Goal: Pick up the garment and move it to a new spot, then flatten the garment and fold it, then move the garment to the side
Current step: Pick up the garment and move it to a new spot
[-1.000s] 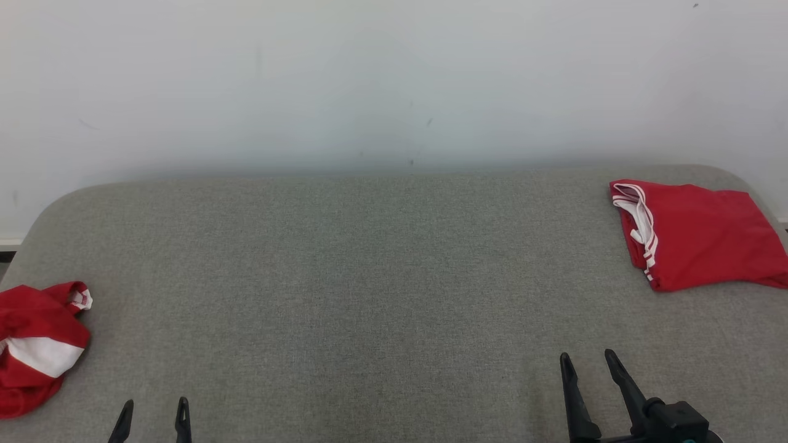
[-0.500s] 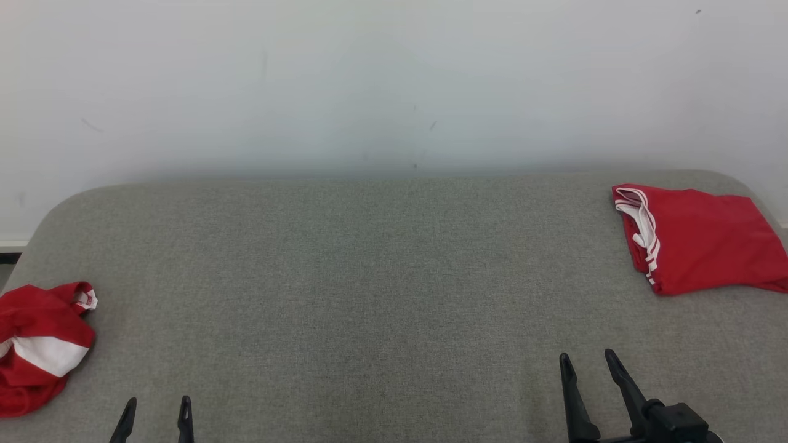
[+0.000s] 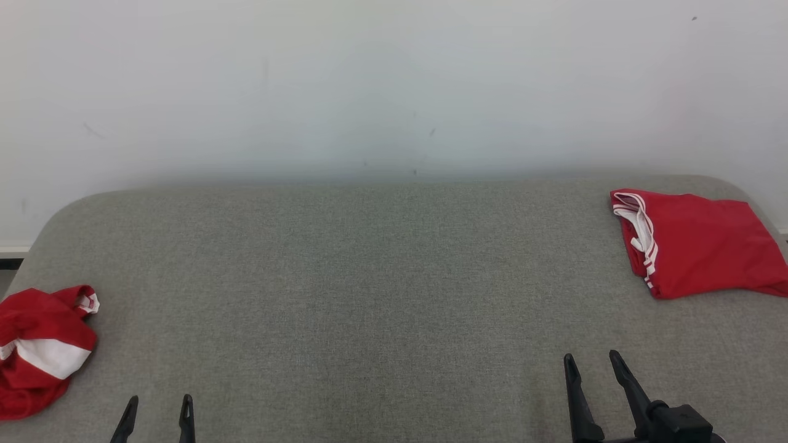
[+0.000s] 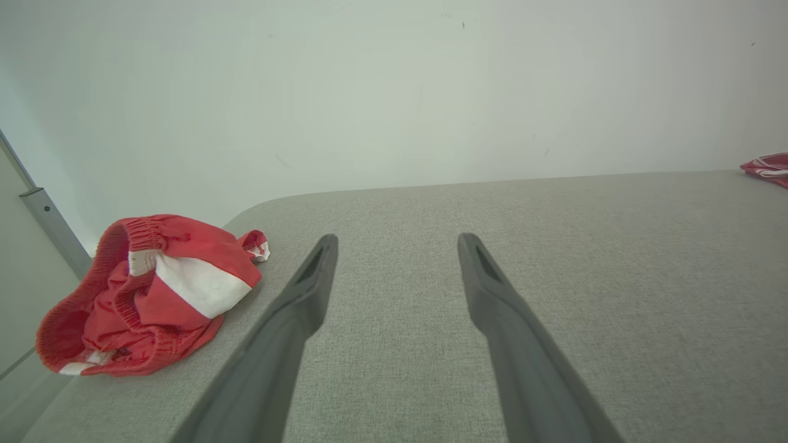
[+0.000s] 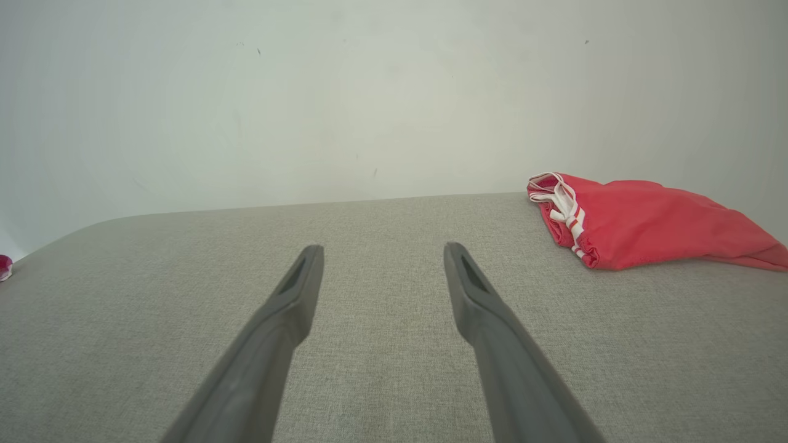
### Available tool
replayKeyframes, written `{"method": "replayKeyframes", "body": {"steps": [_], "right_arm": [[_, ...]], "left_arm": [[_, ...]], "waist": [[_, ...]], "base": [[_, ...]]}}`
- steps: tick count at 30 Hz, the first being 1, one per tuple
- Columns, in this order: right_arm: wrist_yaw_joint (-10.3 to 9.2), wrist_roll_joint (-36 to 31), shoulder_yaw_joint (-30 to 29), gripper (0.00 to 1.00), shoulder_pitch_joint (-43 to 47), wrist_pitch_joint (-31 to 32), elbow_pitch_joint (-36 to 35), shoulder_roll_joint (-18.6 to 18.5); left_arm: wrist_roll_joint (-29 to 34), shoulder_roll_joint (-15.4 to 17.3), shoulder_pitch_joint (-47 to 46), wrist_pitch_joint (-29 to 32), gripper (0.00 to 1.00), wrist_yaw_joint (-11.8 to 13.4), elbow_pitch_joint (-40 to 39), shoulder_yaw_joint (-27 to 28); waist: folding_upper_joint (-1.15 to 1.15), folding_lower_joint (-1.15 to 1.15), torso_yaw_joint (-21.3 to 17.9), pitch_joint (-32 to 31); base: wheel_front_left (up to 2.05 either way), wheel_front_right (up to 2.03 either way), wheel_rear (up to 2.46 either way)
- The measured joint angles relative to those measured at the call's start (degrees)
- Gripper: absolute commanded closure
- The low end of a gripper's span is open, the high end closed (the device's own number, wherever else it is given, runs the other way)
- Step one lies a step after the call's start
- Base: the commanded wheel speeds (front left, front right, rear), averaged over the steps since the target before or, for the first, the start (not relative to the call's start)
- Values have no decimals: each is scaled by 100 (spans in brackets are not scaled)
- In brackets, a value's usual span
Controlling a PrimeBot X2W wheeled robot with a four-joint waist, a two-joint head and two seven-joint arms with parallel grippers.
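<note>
A: Changes?
B: Slight camera tilt only. Stock: crumpled red-and-white shorts (image 3: 40, 347), left edge of tabletop (image 3: 369, 277), untouched; folded red garment (image 3: 695, 243), far right; left gripper (image 3: 159, 400), right gripper (image 3: 590, 355), both spread, empty. Pickup pending.

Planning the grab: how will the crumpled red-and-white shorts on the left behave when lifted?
The shorts lie in loose folds, so they will probably droop and unfurl. The thin fabric suggests they are light. The gathered waistband may offer a firmer pinch point.

no readable text, no labels, no brands, no numbers anywhere
</note>
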Motion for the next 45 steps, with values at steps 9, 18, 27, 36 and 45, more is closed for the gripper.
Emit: {"method": "replayKeyframes", "body": {"steps": [9, 18, 27, 36, 45], "right_arm": [[0, 18, -81, 0, 59, -1, 44, 7], [0, 113, -188, 0, 182, -9, 57, 10], [0, 176, -178, 0, 227, -13, 112, 11], [0, 116, 54, 0, 41, -14, 201, 13], [0, 86, 279, 0, -331, -13, 420, -30]], "left_arm": [[-58, 59, -10, 54, 0, -2, 27, -75], [-83, 170, -61, 169, 0, 14, -30, -129], [-163, 279, -65, 257, 0, 135, -88, -26], [-313, 247, 80, 223, 0, 339, -231, 174], [-423, 193, 286, 98, 0, 509, -357, 364]], "waist": [[0, 0, 182, -44], [0, 0, 779, -41], [0, 0, 1698, -12], [0, 0, 2521, 60], [1, 0, 2803, 355]], "base": [[0, 0, 0], [0, 0, 0], [0, 0, 0], [0, 0, 0], [0, 0, 0]]}}
